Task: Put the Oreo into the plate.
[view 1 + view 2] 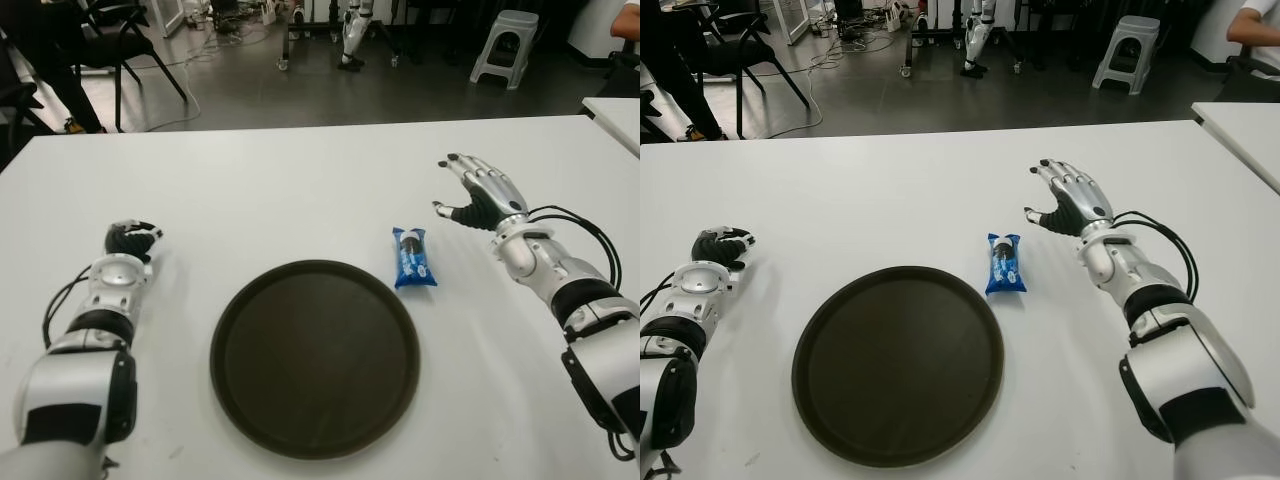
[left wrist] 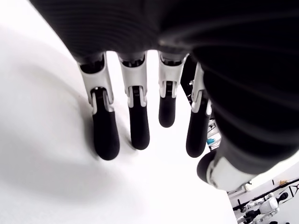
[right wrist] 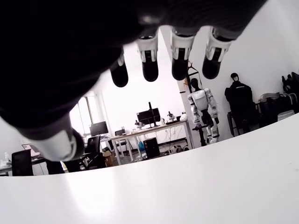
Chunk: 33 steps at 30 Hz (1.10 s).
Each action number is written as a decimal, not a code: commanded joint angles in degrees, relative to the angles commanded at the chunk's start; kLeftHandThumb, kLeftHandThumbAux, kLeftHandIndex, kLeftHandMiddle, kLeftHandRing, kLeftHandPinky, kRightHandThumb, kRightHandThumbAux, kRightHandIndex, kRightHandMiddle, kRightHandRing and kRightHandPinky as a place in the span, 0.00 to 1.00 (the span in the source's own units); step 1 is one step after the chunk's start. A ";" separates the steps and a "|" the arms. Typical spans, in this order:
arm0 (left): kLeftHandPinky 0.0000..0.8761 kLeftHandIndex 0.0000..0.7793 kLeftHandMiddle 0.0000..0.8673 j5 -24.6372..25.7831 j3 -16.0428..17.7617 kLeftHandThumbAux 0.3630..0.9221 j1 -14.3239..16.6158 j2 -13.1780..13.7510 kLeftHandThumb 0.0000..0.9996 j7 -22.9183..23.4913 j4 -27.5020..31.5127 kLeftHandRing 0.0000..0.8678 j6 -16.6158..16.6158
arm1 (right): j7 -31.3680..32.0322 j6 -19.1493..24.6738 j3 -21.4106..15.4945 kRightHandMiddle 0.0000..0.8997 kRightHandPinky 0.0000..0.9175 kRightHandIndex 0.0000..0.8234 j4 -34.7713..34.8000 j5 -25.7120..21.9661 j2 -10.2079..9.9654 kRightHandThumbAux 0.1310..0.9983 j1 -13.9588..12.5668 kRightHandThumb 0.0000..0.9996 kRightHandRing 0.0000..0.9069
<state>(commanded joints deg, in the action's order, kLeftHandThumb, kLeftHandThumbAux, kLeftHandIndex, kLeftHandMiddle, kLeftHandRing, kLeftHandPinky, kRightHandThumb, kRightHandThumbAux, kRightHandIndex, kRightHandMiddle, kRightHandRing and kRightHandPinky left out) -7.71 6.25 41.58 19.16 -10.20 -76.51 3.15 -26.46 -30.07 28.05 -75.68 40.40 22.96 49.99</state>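
Both my hands are empty; the Oreo lies on the table beside the plate.

At about ten o'clock from the plate, my left hand [image 1: 130, 243] shows near the left edge of the white table [image 1: 300, 180], its black-tipped fingers [image 2: 106, 135] loosely extended over the surface and holding nothing. The round dark brown plate [image 1: 315, 357] sits in the middle, bare. The small blue Oreo packet [image 1: 412, 257] lies flat on the table just off the plate's rim at roughly two o'clock, lengthwise away from me. At about one to two o'clock from the packet, near it but apart, my right hand [image 1: 481, 196] hovers with fingers [image 3: 150, 65] spread, gripping nothing.
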 joint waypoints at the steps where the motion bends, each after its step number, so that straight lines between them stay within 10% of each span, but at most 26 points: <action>1: 0.19 0.52 0.22 0.00 -0.01 0.64 0.00 -0.02 0.68 -0.04 0.00 0.22 0.00 | -0.11 0.00 0.30 0.00 0.00 0.00 -0.01 0.28 0.09 0.44 0.10 0.32 0.00; 33: 0.19 0.53 0.21 0.16 -0.36 0.63 0.22 -0.06 0.68 0.01 -0.04 0.21 -0.22 | -12.84 2.19 17.20 0.00 0.00 0.00 2.34 18.44 4.61 0.13 5.23 0.54 0.00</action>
<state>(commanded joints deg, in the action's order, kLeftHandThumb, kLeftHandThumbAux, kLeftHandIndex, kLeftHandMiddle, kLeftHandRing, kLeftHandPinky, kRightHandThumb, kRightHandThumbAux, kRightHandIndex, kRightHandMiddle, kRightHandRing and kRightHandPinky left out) -7.55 5.89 41.80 19.10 -10.19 -76.55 2.94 -39.31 -27.88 45.25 -73.34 58.84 27.56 55.22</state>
